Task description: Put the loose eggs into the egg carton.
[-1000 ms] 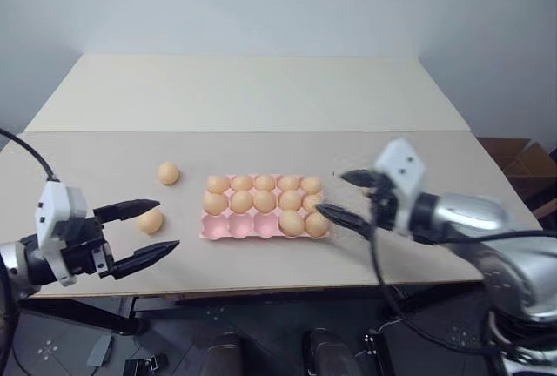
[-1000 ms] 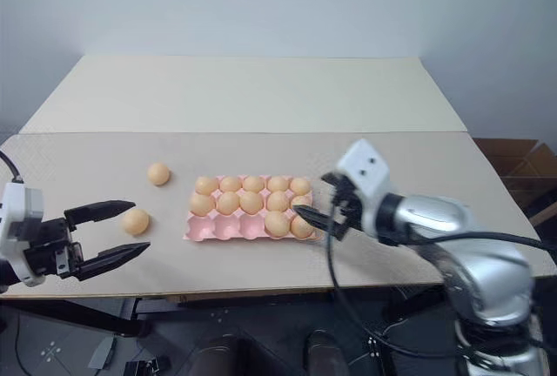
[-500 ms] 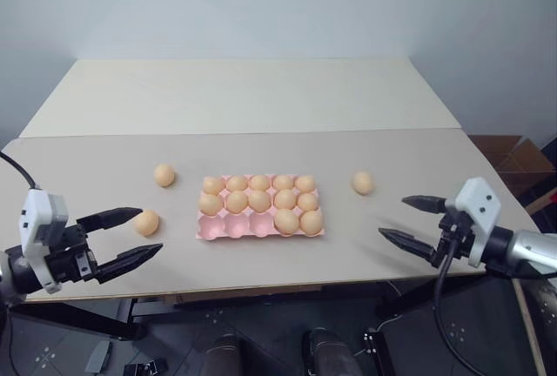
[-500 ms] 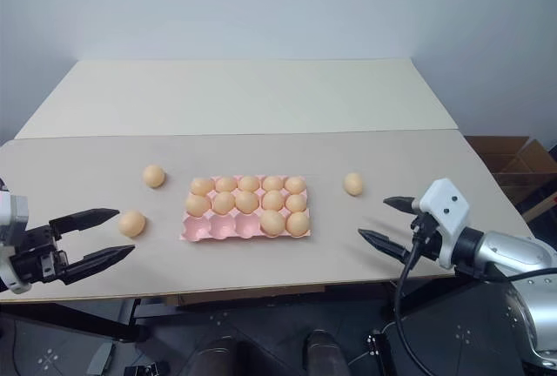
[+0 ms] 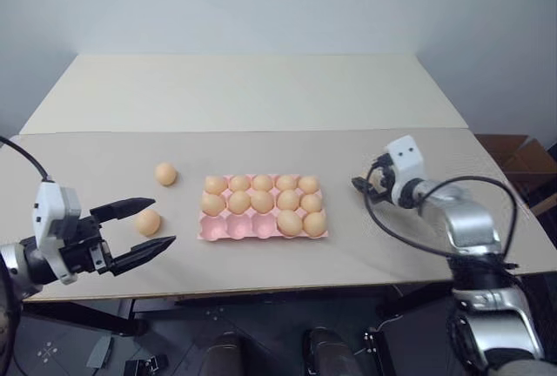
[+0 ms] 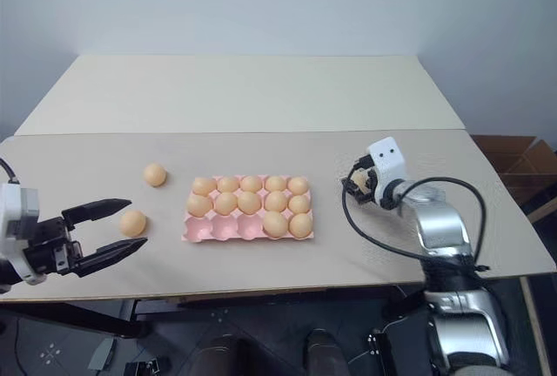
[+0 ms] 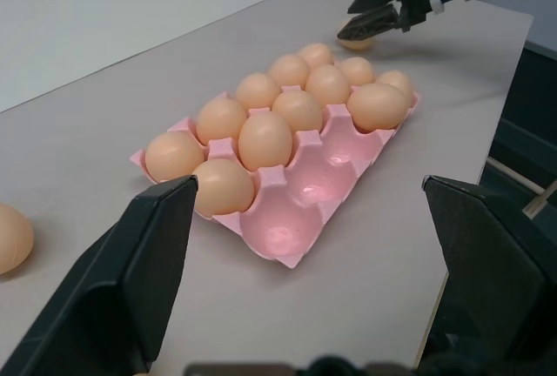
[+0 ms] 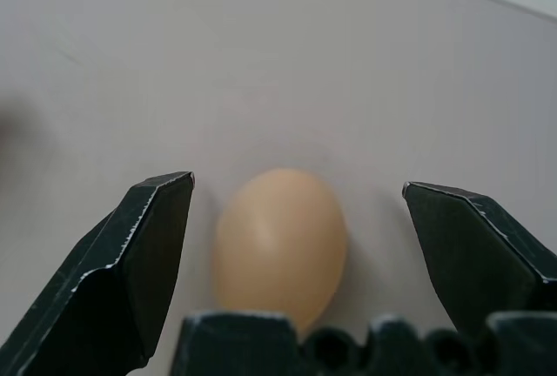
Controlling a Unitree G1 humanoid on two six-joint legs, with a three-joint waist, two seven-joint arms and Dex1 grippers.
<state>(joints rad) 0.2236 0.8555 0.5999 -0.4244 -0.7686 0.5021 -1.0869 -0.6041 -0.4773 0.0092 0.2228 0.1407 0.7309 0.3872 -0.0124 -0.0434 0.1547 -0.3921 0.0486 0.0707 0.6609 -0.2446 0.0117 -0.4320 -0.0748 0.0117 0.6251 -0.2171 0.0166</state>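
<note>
Twelve eggs in egg carton | three cups empty | three loose eggs

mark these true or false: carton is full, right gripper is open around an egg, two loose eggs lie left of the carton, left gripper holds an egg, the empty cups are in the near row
1. The carton is full. False: three cups in its near row are empty.
2. The right gripper is open with an egg between its fingers. True: the fingers stand apart from it on both sides.
3. Two loose eggs lie left of the carton. True: one farther back, one nearer.
4. The left gripper holds an egg. False: it is open and holds nothing; the nearer egg lies on the table by its fingers.
5. The empty cups are in the near row. True.
</note>
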